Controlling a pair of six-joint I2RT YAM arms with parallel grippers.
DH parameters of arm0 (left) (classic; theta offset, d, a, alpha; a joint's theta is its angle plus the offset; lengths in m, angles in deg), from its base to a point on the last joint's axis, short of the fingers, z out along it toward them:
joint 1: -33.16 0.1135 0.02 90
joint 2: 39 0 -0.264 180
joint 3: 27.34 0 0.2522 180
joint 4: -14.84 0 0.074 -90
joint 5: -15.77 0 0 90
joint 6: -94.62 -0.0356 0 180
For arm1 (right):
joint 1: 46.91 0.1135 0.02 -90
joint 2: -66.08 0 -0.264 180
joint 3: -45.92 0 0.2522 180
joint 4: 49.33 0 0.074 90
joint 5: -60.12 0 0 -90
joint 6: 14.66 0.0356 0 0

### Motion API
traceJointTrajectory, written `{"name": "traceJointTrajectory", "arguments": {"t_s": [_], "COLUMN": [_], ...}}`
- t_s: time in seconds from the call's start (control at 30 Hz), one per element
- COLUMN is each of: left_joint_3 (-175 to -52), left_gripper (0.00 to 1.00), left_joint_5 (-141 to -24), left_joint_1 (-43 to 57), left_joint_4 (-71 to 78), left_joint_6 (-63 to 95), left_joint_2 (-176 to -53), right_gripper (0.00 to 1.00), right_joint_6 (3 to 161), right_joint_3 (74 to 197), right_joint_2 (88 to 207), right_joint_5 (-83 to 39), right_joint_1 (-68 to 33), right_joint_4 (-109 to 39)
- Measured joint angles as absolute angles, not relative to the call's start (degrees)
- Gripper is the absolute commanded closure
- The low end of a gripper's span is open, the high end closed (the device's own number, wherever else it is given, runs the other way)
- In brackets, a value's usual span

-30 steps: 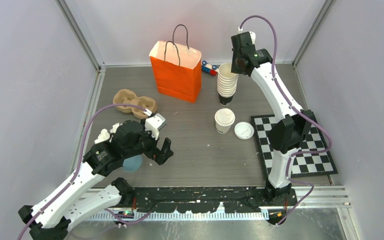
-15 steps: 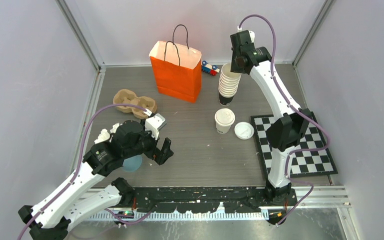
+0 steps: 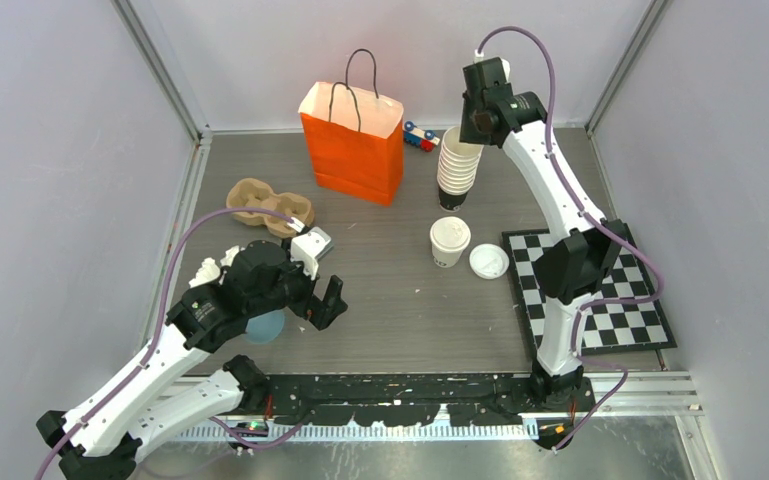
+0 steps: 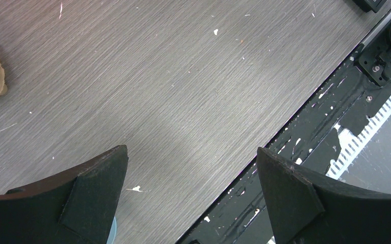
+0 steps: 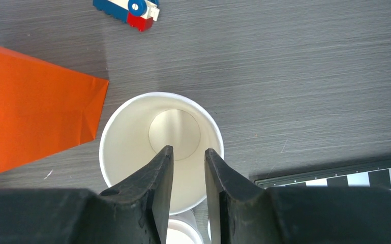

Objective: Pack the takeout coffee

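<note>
One takeout coffee (image 3: 449,241), a short white cup with a white lid, stands mid-table. A loose white lid (image 3: 488,261) lies just to its right. The orange bag (image 3: 352,140) stands open at the back. My right gripper (image 3: 470,125) hovers over the tall stack of lidless cups (image 3: 455,165). In the right wrist view it (image 5: 188,152) is narrowly open above the top cup's mouth (image 5: 132,132), with nothing between the fingers. My left gripper (image 3: 322,300) is wide open and empty over bare table near the front edge (image 4: 190,152).
A cardboard cup carrier (image 3: 270,205) lies left of the bag. A blue cup (image 3: 265,325) sits under my left arm. A checkerboard mat (image 3: 600,300) lies at the right, and a small toy (image 3: 419,136) sits behind the stack.
My right gripper has shifted slightly over the cup stack and its jaws have parted a little. The left arm has not moved.
</note>
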State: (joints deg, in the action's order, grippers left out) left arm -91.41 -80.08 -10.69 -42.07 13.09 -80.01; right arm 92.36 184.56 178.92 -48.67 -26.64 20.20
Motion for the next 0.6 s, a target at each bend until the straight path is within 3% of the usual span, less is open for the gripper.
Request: {"name": "traceJointTrajectory", "arguments": {"t_s": [0.6], "left_joint_3": [-91.4], "left_gripper": [0.00], "left_joint_5": [-80.1], "left_joint_1": [-10.7], "left_joint_4": [-42.1], "left_joint_6": [13.1], "left_joint_2": [-80.2], "right_gripper": [0.65], "right_joint_6": [90.5], "right_joint_3": [184.6], "right_joint_2": [178.3], "right_joint_5": [-51.7], "right_joint_1": [-26.8], "right_joint_4": [20.2]}}
